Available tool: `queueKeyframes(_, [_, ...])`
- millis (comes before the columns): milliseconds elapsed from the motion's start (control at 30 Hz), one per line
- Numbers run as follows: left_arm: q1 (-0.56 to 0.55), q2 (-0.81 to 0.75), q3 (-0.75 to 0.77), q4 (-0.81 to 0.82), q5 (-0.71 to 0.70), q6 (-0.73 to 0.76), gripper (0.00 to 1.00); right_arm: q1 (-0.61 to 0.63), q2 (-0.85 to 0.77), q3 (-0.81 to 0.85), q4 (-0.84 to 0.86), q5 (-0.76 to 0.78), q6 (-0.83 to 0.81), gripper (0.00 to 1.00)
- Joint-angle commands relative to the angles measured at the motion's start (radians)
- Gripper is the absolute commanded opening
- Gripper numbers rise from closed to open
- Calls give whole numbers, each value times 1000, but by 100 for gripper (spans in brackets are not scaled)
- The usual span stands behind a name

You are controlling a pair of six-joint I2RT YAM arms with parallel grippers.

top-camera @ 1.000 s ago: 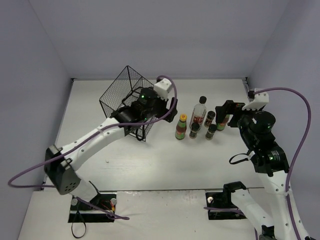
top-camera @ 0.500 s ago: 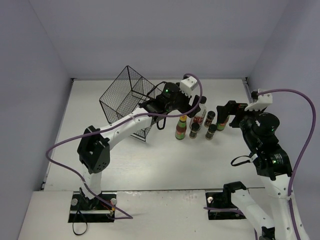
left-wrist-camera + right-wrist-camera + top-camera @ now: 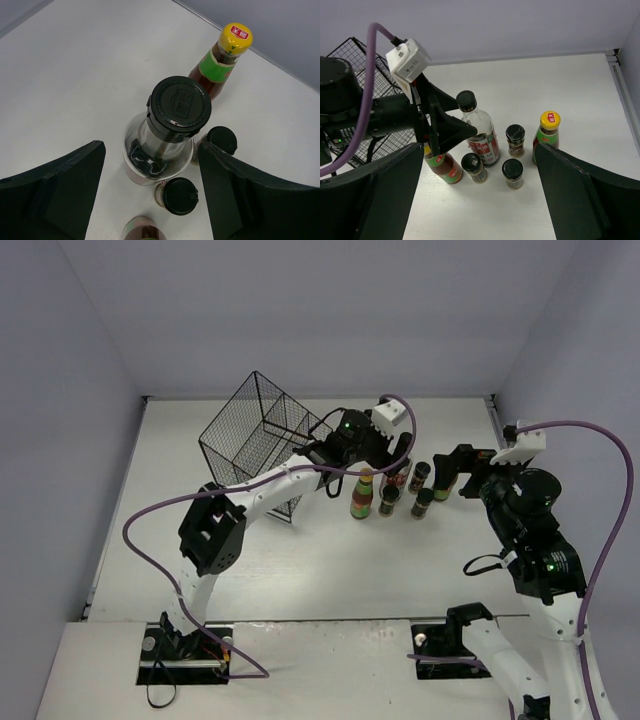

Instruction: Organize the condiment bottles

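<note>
Tall clear bottle (image 3: 177, 107): stood upright, just ahead of left gripper (image 3: 150, 150), spread wide, empty; lay farther from right gripper (image 3: 452, 475), likewise agape, empty.

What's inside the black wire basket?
Nothing shows through the wires of the basket. The left arm crosses in front of its near part, so that bit is hidden.

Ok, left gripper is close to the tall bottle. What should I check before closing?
1. Left gripper open: ok.
2. Tall bottle between its fingers: not yet, it stands just ahead of the fingertips.
3. Tall bottle upright: ok.
4. Fingers low enough to grip the body rather than the cap: cannot tell.
5. Small jar clear of the nearer finger: cannot tell, it sits close beside it.
6. Right gripper open and empty: ok.
</note>
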Motion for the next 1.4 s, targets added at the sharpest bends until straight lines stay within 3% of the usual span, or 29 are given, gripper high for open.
queueKeyframes(0, [-5,-25,63,141,20,21,75,9,4,14,65,-20,-6,100])
queueKeyframes(300, [-8,-28,0,296,27,8,73,9,-2,2,68,-26,-5,100])
queueKeyframes(733, [-19,-8,-28,325,34,23,68,9,-13,-1,57,-24,-5,100])
queueKeyframes(867, [-18,-4,-25,352,29,31,59,9,-16,-4,57,-23,-8,100])
queueKeyframes(1133, [-18,-3,-29,401,-11,55,18,7,-20,-7,57,-20,-14,100])
queueKeyframes(1367, [-18,-19,-9,463,-83,87,1,9,-26,-4,50,-13,-15,100])
